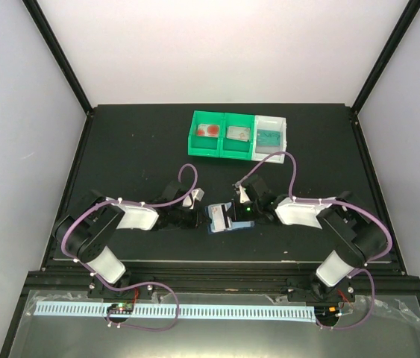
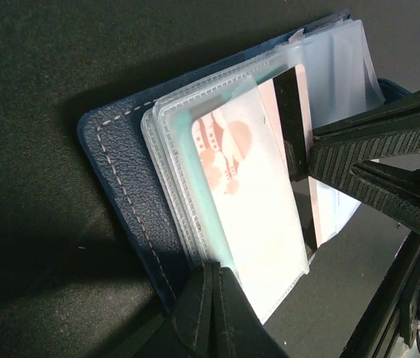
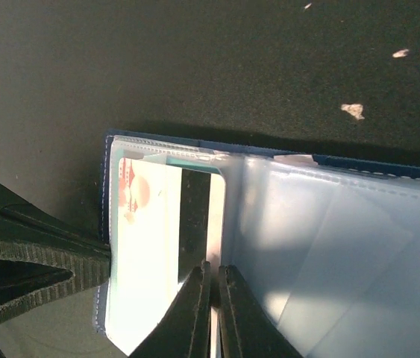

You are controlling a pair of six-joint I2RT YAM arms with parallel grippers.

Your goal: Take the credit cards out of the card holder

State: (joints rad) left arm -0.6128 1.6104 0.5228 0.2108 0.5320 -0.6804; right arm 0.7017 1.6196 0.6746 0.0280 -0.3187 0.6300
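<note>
The navy card holder (image 1: 221,221) lies open on the black table between my grippers. In the left wrist view its cover (image 2: 120,171) and clear pockets show. A white card with red marks and a black stripe (image 2: 293,112) sticks partly out of a pocket, with a teal edge (image 2: 195,195) under it. My left gripper (image 2: 217,277) is shut on the holder's near edge. My right gripper (image 3: 213,273) is shut on the striped card's edge (image 3: 193,216). Three cards lie in the trays: white with red circles (image 1: 210,130), greyish (image 1: 238,133) and teal (image 1: 269,137).
Two green trays (image 1: 195,145) and a white tray (image 1: 283,123) stand side by side at the back middle of the table. Purple cables loop over both arms. White walls close the table on three sides.
</note>
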